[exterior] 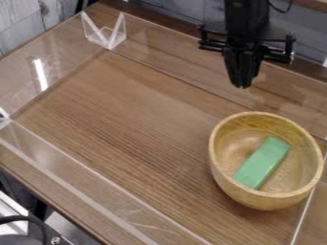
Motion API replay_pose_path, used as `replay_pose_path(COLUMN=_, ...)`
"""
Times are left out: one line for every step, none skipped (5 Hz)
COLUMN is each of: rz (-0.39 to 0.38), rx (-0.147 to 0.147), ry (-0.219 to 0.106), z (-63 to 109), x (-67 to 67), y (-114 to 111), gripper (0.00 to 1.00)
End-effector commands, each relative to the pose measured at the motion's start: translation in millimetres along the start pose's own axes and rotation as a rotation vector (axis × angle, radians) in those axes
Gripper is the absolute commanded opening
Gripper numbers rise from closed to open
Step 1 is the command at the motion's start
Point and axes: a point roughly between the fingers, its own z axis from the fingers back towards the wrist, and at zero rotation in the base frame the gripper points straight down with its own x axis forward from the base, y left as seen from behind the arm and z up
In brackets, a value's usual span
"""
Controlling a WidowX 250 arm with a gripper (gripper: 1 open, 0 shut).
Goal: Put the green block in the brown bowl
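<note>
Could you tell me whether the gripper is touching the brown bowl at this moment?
Apart. The camera view shows the gripper, jaws shut, above and behind the brown bowl, with bare tabletop between its tip and the rim.

surface: wooden table [115,105] | on it: brown bowl [230,182]
</note>
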Motion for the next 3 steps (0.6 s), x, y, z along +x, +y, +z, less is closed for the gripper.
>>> replay_pose_path(rz=-0.008, rx=0.003, ry=-0.079, z=17.4, x=16.8, y=2.0, gripper=0.0)
replay_pose_path(rz=-0.017, rx=0.013, ry=-0.102, z=24.3, x=26.1, y=4.9, gripper=0.0)
replay_pose_path(rz=-0.024, rx=0.026, ry=-0.128, z=31.3, x=39.5, y=8.2, gripper=0.0)
